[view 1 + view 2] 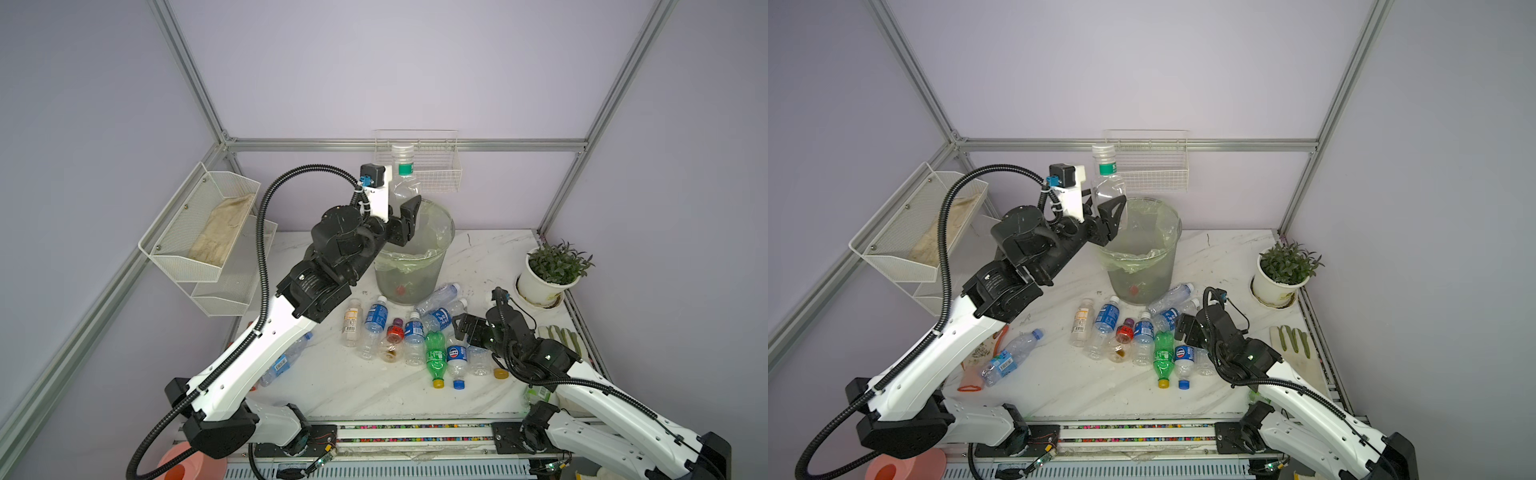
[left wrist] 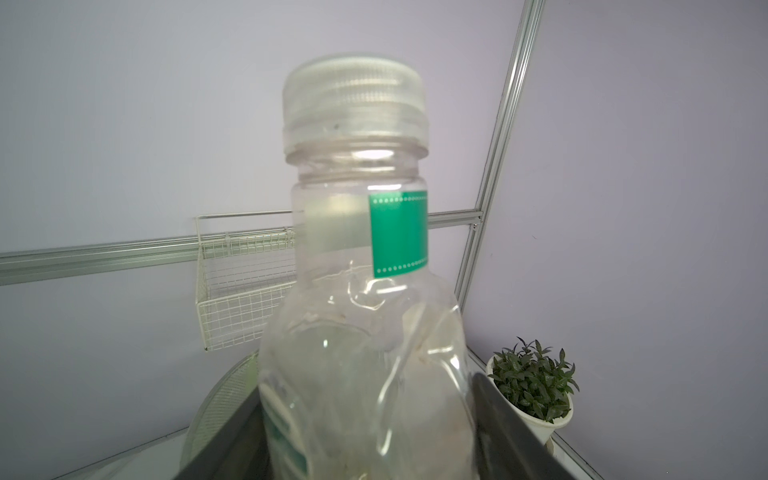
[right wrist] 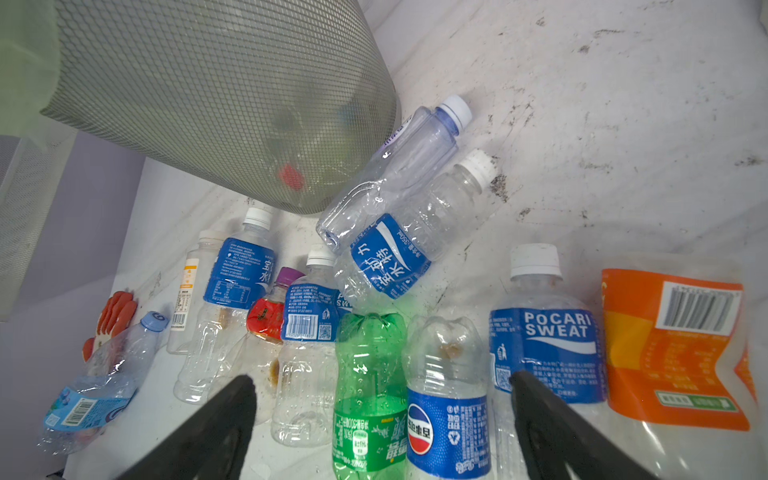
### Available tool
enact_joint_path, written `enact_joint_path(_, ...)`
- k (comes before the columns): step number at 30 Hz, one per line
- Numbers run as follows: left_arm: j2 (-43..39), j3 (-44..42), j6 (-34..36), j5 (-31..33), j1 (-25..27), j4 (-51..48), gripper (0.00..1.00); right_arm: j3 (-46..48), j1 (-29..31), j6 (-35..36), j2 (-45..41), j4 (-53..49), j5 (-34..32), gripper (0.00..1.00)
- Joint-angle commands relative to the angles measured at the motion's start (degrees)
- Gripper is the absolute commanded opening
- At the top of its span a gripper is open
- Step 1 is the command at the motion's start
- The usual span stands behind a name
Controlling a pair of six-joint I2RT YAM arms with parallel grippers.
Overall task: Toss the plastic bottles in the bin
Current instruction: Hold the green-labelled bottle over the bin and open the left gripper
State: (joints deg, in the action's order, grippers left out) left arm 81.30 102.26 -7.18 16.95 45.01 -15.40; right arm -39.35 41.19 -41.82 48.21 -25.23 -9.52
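1. White table (image 1: 353,390), bin (image 1: 434,270) at its back.
2. Left gripper (image 1: 401,205) pinches a clear bottle (image 1: 404,176) above the bin's rim.
3. Reach over the middle, then let go.
4. Right gripper (image 1: 462,328): spread, empty.

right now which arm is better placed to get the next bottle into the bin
Left. The left gripper grips a clear green-labelled bottle, raised at the bin rim, so it likely needs only to release. The right gripper is open and empty, low over the bottles lying on the table.
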Motion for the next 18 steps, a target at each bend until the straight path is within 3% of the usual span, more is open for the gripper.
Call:
enact_joint_path(1, 4.6, 8.6, 2.7, -1.2, -0.8, 2.9, 0.41, 0.5, -0.1, -1.8, -2.3, -2.4, -0.2, 0.97)
enact_joint_path(12, 17.6, 20.5, -2.7, -6.1, -7.2, -2.6, 0.42, -0.4, 0.0, -2.0, -3.2, -3.7, -0.1, 0.97)
enact_joint_path(18, 21.1, 20.9, -4.8, -8.2, -10.1, -3.7, 0.42, 0.5, 0.0, -2.9, -5.1, -4.1, -0.2, 0.97)
